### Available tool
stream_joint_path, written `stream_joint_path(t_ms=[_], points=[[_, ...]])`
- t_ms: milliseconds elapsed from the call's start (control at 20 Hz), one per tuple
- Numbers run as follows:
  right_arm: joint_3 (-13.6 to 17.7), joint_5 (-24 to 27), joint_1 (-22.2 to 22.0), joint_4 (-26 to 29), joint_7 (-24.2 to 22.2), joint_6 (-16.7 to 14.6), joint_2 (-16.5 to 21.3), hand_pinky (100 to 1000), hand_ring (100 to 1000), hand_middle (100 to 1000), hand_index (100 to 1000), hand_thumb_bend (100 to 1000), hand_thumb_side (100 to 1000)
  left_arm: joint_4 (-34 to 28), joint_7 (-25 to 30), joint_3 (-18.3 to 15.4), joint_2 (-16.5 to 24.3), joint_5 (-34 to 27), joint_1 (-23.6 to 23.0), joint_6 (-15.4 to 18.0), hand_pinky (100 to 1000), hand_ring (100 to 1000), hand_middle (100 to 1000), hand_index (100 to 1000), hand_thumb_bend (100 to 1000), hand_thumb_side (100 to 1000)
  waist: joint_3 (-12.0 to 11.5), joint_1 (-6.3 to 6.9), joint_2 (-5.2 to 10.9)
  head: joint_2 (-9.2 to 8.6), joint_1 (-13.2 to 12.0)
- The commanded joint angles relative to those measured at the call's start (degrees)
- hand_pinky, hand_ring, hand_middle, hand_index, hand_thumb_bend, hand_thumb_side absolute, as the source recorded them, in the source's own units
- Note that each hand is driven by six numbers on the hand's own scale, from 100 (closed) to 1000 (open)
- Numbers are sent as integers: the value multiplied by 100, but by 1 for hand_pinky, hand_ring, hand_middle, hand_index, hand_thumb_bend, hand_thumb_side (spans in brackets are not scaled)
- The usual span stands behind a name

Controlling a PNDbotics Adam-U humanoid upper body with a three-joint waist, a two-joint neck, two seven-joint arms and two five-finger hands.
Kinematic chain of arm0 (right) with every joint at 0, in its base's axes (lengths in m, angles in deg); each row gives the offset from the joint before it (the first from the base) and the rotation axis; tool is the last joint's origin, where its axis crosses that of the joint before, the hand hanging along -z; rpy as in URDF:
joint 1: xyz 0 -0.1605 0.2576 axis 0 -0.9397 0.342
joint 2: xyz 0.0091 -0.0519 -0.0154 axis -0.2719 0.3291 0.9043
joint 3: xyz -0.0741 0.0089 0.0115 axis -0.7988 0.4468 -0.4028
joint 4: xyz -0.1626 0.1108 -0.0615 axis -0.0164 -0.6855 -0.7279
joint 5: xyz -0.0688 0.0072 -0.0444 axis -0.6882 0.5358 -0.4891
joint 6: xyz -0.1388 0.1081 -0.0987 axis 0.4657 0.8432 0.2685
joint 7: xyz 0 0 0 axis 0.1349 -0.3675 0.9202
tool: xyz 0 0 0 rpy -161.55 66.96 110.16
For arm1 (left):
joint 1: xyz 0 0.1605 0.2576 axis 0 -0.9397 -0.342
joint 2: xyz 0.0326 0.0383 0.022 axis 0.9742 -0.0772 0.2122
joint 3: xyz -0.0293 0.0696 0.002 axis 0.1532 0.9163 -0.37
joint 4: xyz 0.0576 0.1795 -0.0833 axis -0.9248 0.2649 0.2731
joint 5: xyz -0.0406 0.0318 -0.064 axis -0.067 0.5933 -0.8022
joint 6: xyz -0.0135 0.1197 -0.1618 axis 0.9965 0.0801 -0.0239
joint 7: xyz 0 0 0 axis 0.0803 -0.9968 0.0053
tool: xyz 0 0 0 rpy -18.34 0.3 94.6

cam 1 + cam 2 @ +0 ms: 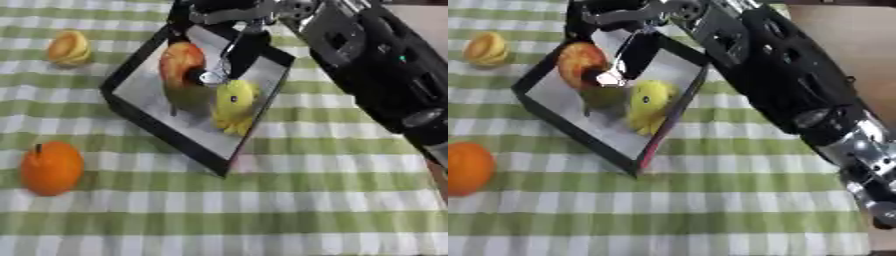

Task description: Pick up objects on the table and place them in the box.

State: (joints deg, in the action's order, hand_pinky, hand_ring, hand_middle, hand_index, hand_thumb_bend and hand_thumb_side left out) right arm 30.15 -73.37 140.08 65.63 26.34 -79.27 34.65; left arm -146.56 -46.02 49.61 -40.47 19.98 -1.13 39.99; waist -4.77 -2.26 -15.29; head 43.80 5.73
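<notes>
Reaching in from the right side of the desk (262,210), my right arm covers much of that side, and my right robot hand (229,30) hangs over the far end of the box (149,117). Its fingers (234,52) point down into the box and look fairly straight; I think they hold a red and yellow apple-like fruit, but the palm is partly hidden. My left robot hand shows in no view.

The box is a shallow black tray with a pale floor, lying askew near the middle of the far half of the desk. I judge it stiff and light, so a push on its rim could shift it.

Inside it stand a greenish fruit (188,97) and a yellow duck-like toy (234,102) against the right wall.

The orange fruit (51,167) waits near the left edge, well apart from the box. It looks round, smooth and probably light; I would take it from above around its widest part, because it may roll.

The small yellow piece (68,47) lies near the far left corner; it seems light and easy to pinch.

The right eye view shows more of my forearm and its silver wrist (868,155), but cuts the orange fruit at the edge.
</notes>
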Motion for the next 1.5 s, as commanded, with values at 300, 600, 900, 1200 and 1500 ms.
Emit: stream_joint_path(t_ms=[300, 600, 900, 1200, 1500], points=[[65, -898, -67, -696, 150, -455, -280, 837, 719, 568, 731, 211, 653, -113, 44, -25, 210, 14, 40, 14, 830, 866, 815, 825, 100, 660, -47, 107, 172, -9, 0], [55, -1210, -148, -890, -90, -782, -313, 868, 830, 743, 866, 357, 642, -109, 81, 4, 205, 2, 64, 10, 830, 867, 815, 825, 100, 660, -61, 113, 177, -12, -18], [304, -598, -112, -497, -335, -778, -4, 915, 880, 808, 932, 290, 447, -119, 87, -5, 218, 12, 58, 11, 829, 867, 815, 826, 100, 659, -39, 105, 209, -2, -49], [1071, 1559, -333, 921, -238, 502, 819, 955, 856, 766, 913, 100, 158, -133, 6, -65, 242, 50, -2, 3, 829, 867, 815, 826, 100, 659, 16, 93, 243, -18, -135], [2165, 4156, -1033, 2339, 550, 1875, 1957, 991, 844, 745, 891, 100, 103, -149, -39, -103, 319, 99, -69, 1, 828, 867, 815, 826, 100, 656, 115, 85, 268, -24, -233]])
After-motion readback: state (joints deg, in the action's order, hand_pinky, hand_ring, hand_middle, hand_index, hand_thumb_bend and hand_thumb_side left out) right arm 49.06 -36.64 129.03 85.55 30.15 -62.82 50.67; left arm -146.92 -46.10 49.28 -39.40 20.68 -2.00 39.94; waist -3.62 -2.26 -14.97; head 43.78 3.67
